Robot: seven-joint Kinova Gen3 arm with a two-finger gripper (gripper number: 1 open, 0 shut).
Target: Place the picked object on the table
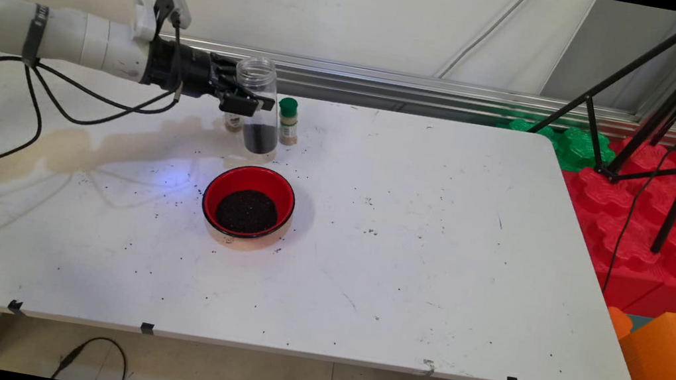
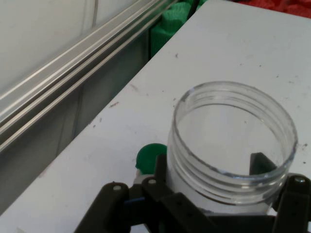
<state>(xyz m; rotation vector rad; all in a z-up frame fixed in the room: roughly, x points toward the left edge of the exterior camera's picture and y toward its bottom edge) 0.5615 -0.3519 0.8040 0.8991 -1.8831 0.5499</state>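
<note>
Gripper [image 1: 248,103] fingers clamped on clear jar [image 1: 259,112] below its threaded neck | held upright near table's [image 1: 437,245] far edge, beside green-capped bottle [image 1: 287,121], behind red bowl [image 1: 249,201] | rigid, smooth, likely slippery, light

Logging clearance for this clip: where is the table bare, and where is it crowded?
Bare: right half of table and the near strip before red bowl. Crowded: far left-centre, where gripper holds clear jar beside green-capped bottle.
</note>
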